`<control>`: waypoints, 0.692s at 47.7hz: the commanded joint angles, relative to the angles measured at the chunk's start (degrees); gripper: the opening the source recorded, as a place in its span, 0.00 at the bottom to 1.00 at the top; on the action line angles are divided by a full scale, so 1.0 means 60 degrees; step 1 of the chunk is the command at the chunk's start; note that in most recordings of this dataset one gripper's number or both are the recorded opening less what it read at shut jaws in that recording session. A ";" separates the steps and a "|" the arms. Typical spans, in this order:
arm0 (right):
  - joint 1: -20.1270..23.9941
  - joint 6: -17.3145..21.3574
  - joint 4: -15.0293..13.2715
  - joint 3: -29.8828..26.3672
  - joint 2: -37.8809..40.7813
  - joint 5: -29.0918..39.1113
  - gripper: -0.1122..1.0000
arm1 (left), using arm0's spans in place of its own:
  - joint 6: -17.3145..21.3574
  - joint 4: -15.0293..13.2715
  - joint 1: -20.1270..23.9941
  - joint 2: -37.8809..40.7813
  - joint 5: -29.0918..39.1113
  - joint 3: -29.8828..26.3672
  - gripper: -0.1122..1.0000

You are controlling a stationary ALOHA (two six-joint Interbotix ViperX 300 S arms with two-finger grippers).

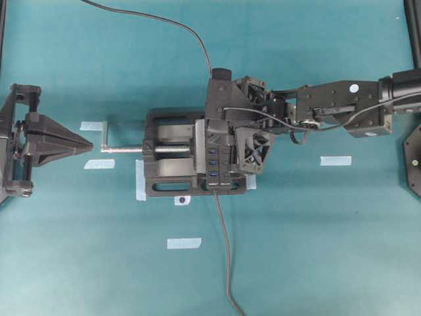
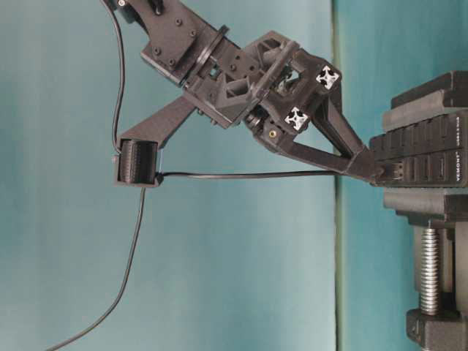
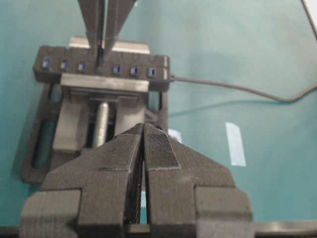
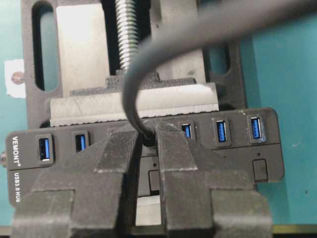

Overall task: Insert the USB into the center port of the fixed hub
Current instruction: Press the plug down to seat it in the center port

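- Looking down from overhead, the right gripper reaches across to the hub, which sits clamped in a black vise with a silver screw. Three blue slots show below the fingers; the rest of the row lies hidden under the gripper. The left gripper waits well apart at the left edge, its jaws pressed together on nothing. Strips of pale tape dot the teal table, and the hub's own grey cord runs off toward the bottom edge.
- From table level, the right gripper's fingers taper to a point right at the hub's face, and the plug's cable trails back level from that point to a black spool-like part on the arm. The plug itself is too small to make out here. The backdrop is a plain teal cloth.
- Through the left wrist camera, the left gripper is closed and empty in the foreground. Beyond it the right fingers come down on the middle of the row of slots, three to each side.
- Through the right wrist camera, the right gripper pinches the plug where the center port should be, and the port itself is covered. The plug seems to be at or in the port; how deeply it is seated cannot be told, so pushing home and letting go may remain.
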 commanded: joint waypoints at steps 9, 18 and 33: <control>0.0029 -0.0015 0.0015 -0.0059 0.0015 -0.0015 0.18 | -0.0015 0.0015 0.0000 0.0044 -0.0059 -0.0161 0.10; 0.0029 -0.0015 0.0029 -0.0044 0.0059 0.0088 0.18 | -0.0015 0.0015 -0.0015 0.0044 -0.0059 -0.0146 0.10; 0.0029 -0.0015 0.0029 -0.0044 0.0103 0.0146 0.18 | -0.0015 0.0015 0.0000 0.0029 -0.0059 -0.0146 0.10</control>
